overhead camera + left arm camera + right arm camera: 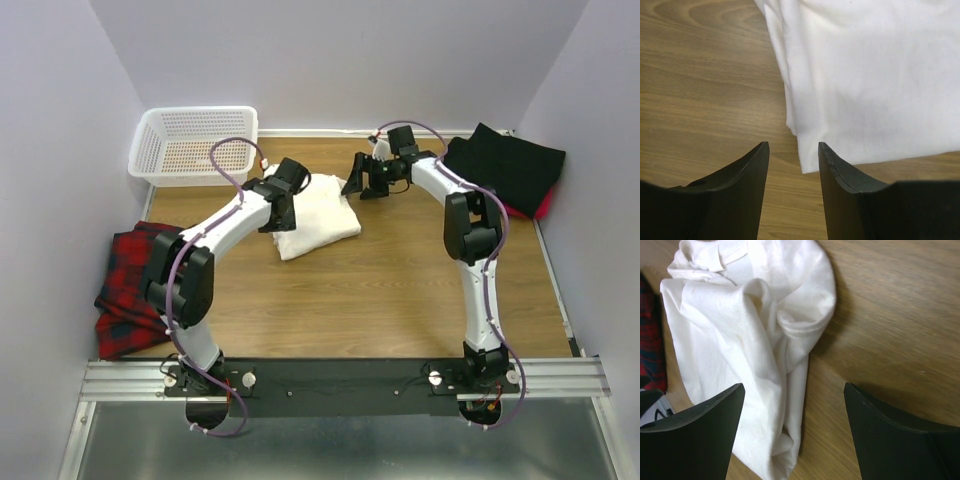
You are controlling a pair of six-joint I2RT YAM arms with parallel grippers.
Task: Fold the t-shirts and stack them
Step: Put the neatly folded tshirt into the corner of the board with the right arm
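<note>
1. The table [400, 290] is the biggest thing. The white shirt [325, 222] lies on it toward the back middle, and I place everything else from that shirt.
2. A plaid cloth [130, 290] lies well to the left of the white shirt and nearer to me.
3. A basket [195, 145] stands behind and to the left of the white shirt, apart from it.
4. The black shirt [505, 165] lies well to the right of the white shirt and looks folded flat.
5. The white shirt itself is a rough packet. Its layers are neat at the corner under my left hand, but it is rumpled on the right, where the collar and a sleeve hem show.
6. A sliver of the red shirt [545, 207] peeks out from under the black shirt, farther right of the white one.
7. My right hand [794, 385] hovers at the white shirt's right back edge. Its fingers are spread wide and hold nothing.
8. My left hand [792, 147] hovers over the white shirt's left corner. Its fingers are a narrow gap apart, with nothing between them.
9. I judge that I am tidying the white shirt's fold. Next I need to pinch all the layers at both edges, so the packet can be tidied where it lies without falling open.
</note>
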